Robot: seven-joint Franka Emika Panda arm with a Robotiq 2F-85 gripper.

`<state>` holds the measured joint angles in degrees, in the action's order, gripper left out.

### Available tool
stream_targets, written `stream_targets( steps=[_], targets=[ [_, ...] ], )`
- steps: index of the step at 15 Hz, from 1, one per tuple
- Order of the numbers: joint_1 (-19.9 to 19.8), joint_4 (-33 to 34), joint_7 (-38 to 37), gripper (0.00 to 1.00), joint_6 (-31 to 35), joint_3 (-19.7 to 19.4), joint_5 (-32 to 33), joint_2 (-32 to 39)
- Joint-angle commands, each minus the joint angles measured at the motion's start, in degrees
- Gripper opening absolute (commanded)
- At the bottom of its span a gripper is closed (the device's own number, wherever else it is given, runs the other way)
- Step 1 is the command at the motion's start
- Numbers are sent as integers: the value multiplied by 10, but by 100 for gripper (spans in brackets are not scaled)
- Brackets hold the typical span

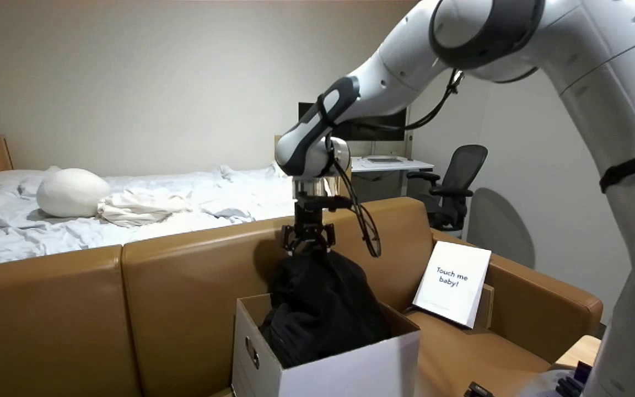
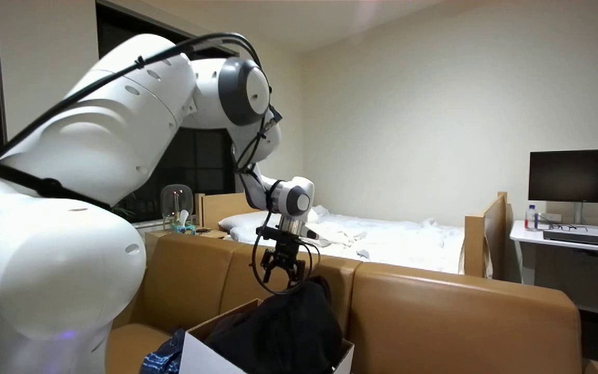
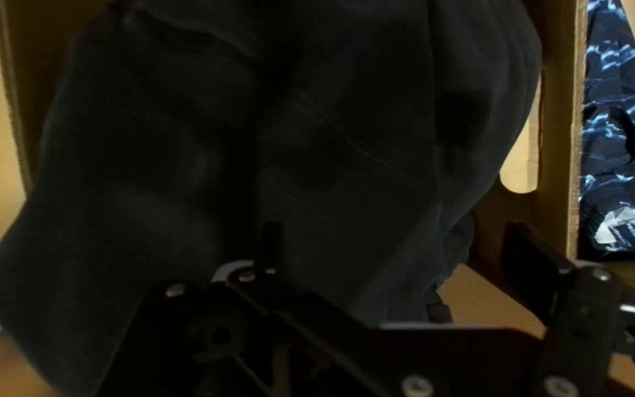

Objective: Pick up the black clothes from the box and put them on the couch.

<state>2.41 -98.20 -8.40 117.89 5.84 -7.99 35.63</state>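
A heap of black clothes [image 1: 323, 309] fills the white box [image 1: 350, 375] and rises well above its rim. The heap also shows in an exterior view [image 2: 283, 332] and fills most of the wrist view [image 3: 323, 154]. My gripper [image 1: 309, 251] points down at the top of the heap. In the wrist view its fingers [image 3: 400, 245] stand wide apart, the left one against the black fabric, the right one near the box wall. Contact is hard to tell. A dark garment with white-blue stripes [image 3: 623, 127] lies outside the box. The brown couch [image 1: 185, 298] stands behind the box.
A white printed card [image 1: 452, 281] leans at the couch's arm end. The white-sheeted bed [image 1: 229, 193] lies behind the couch back. A desk with a monitor [image 2: 579, 176] and an office chair [image 1: 463, 171] are farther off. Cables [image 1: 370, 220] hang beside the wrist.
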Motion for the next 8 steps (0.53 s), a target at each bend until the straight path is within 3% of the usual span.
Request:
stream_targets(
  steps=[1,4,5,6,8],
  targets=[
    [-5,135,-34,100,-23,-21,-37,126],
    [-9,206,-66,100,-29,-35,-50,188],
    [-9,228,-75,75,-41,-37,-51,203],
    [-8,249,-79,74,-63,-37,-49,216],
    [-5,287,-88,60,-97,-38,-45,237]
  ],
)
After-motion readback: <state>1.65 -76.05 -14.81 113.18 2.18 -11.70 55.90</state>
